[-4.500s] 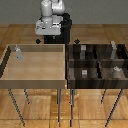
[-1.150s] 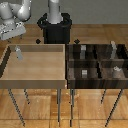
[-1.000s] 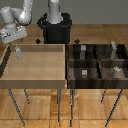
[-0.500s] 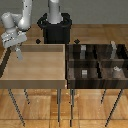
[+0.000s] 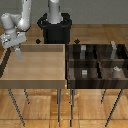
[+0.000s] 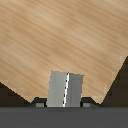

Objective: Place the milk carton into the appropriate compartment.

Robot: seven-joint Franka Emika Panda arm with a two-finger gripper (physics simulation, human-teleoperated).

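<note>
The milk carton (image 5: 19, 53) is a small pale grey-white box at the far corner of the light wooden bin (image 5: 35, 75), on the exterior view's left. My gripper (image 5: 17, 48) reaches down at a slant from the white arm and is shut on the carton, which leans with it. In the wrist view the milk carton (image 6: 66, 89) sits tilted between my gripper (image 6: 63, 102) and its dark fingertips (image 6: 38, 101), with the bin's wooden floor behind it. I cannot tell whether the carton's base still touches the floor.
A dark-brown divided tray (image 5: 98, 61) with several compartments stands on the exterior view's right, holding small grey shapes (image 5: 116, 70). The robot's black base (image 5: 55, 30) stands behind both. Both containers rest on thin metal legs above a wooden floor.
The arm swung from the middle to the exterior view's left and came down over the carton. The carton, leaning before, still leans in line with the gripper.
</note>
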